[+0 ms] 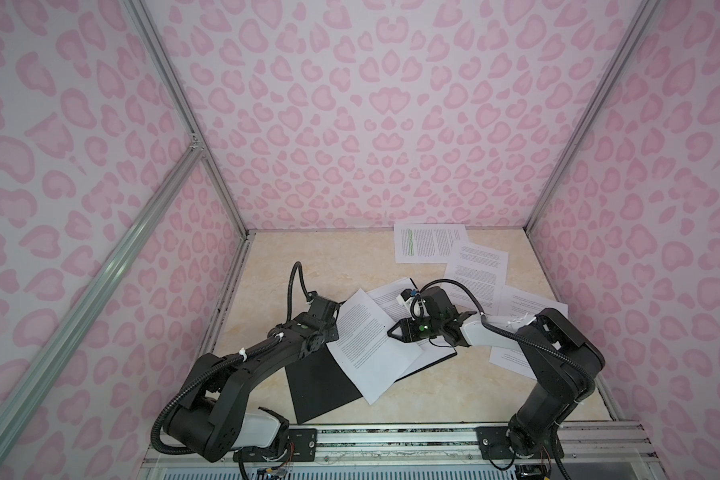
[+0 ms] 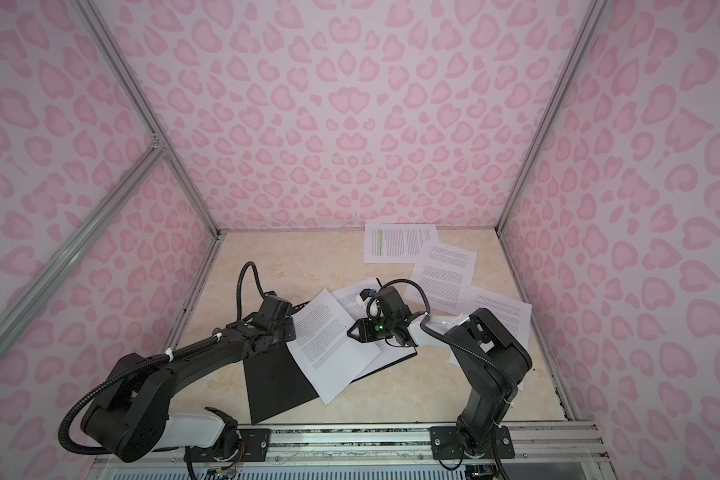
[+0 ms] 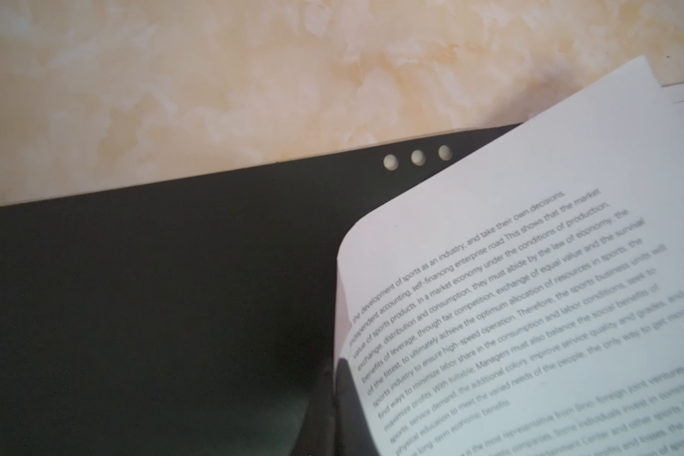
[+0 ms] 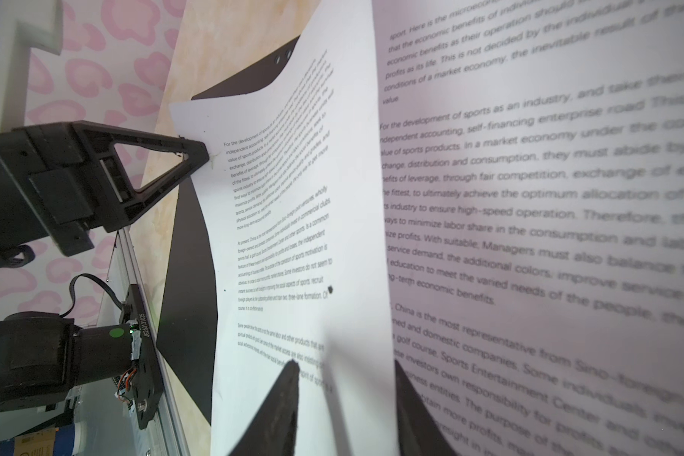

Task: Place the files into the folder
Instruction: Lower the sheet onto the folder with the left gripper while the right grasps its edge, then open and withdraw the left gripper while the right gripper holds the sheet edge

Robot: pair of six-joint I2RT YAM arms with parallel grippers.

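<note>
Folder (image 1: 321,382) was laid open, black inside up, mid-table toward 7 o'clock, with a sheet (image 1: 371,349) skewed over its 3 o'clock half. Left gripper (image 4: 204,156) was pinched tight on that sheet's 9 o'clock edge. Right gripper (image 1: 393,332) fingers (image 4: 289,395) were seen narrowly apart astride the same sheet's 3 o'clock edge; grip could not be told. Other files (image 1: 476,266) were scattered from 1 to 3 o'clock.
</note>
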